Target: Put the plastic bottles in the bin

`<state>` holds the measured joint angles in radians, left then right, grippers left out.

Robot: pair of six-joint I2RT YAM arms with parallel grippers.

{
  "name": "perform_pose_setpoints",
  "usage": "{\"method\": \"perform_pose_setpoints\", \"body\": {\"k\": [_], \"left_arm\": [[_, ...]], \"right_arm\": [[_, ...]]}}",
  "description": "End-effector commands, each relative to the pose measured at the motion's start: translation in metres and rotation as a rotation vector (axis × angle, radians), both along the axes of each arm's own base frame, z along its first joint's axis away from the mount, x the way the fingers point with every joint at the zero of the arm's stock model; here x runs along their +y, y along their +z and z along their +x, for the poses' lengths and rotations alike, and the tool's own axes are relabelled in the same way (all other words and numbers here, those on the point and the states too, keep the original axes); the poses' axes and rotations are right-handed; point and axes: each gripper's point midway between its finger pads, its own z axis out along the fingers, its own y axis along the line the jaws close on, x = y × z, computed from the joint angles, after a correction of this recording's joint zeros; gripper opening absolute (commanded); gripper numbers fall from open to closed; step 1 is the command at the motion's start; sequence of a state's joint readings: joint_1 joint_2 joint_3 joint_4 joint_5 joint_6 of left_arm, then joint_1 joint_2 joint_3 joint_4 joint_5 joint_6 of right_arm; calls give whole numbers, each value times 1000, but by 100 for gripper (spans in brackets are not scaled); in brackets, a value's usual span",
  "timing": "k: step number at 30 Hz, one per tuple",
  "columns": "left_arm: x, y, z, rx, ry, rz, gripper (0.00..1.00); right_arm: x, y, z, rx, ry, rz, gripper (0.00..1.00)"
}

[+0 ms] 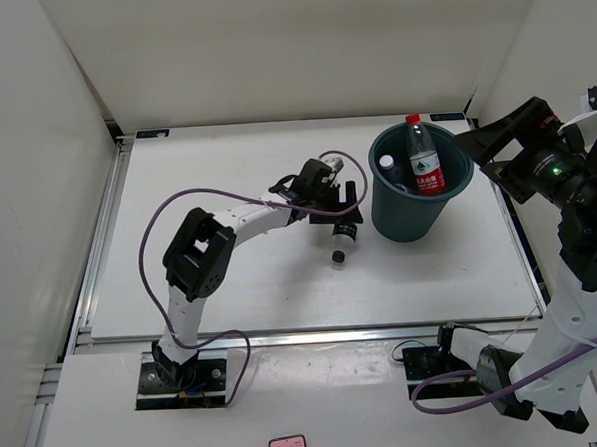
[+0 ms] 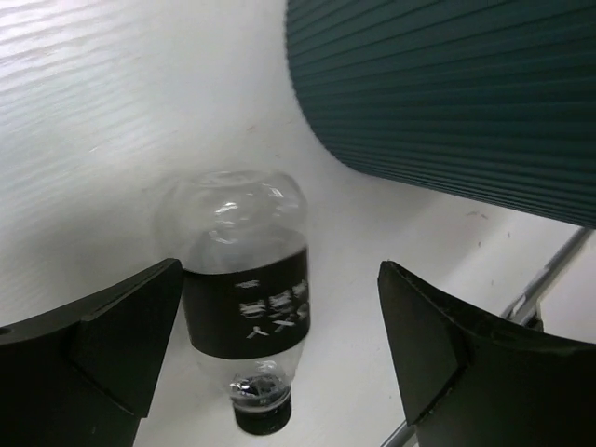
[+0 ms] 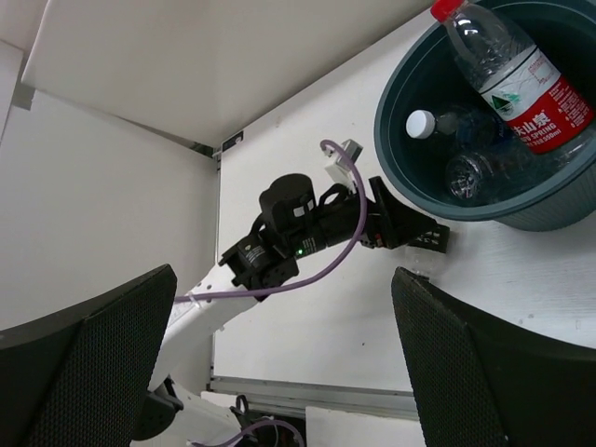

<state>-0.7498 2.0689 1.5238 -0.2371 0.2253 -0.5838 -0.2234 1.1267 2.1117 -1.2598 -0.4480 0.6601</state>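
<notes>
Small clear plastic bottle with black label and black cap (image 1: 342, 243) (image 2: 244, 298): lay on its side on the white tabletop (image 1: 232, 297), cap toward the near edge, just beside the left flank of the bin and apart from it. Round dark teal plastic bin with ribbed tapered wall (image 1: 408, 218) (image 2: 447, 93) (image 3: 559, 200): stood upright on the right half of the tabletop. It held a clear red-capped bottle with red label (image 1: 423, 162) (image 3: 521, 74), leaning with its neck above the rim, a white-capped clear bottle (image 3: 421, 123) and a further clear bottle (image 3: 475, 172) lower down. Left gripper (image 1: 344, 213) (image 2: 279, 279): lowered over the black-labelled bottle, jaws spread wide with the bottle between them, nothing clamped. Right gripper (image 1: 479, 139) (image 3: 279, 307): held aloft to the right of the bin, jaws wide apart, empty.
</notes>
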Motion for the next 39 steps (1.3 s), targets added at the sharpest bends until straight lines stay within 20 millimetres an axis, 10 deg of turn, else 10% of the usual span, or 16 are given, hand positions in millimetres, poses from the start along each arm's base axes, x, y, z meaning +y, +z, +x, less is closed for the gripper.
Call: {"method": "perform_pose_setpoints", "body": {"k": [1, 10, 17, 21, 25, 29, 39], "left_arm": [[-22, -5, -12, 56, -112, -56, 95], [-16, -16, -30, 167, -160, -86, 69], [-4, 35, -17, 73, -167, -129, 52], [4, 129, 11, -128, -104, -200, 49], [-3, 273, 34, -415, -107, -363, 49], [-29, 347, 40, -528, -199, -516, 49], [-77, 329, 42, -463, -218, -573, 52]], "right_arm": [[1, 8, -5, -41, 18, -32, 100], [1, 8, 8, -29, 37, -23, 100], [1, -1, 23, 17, 50, 13, 100], [3, 0, 24, 19, 58, 24, 100], [1, 0, 25, 20, 48, 21, 100], [-2, 4, 27, 8, 30, 11, 100], [-10, 14, 15, -53, -27, -49, 100]]}}
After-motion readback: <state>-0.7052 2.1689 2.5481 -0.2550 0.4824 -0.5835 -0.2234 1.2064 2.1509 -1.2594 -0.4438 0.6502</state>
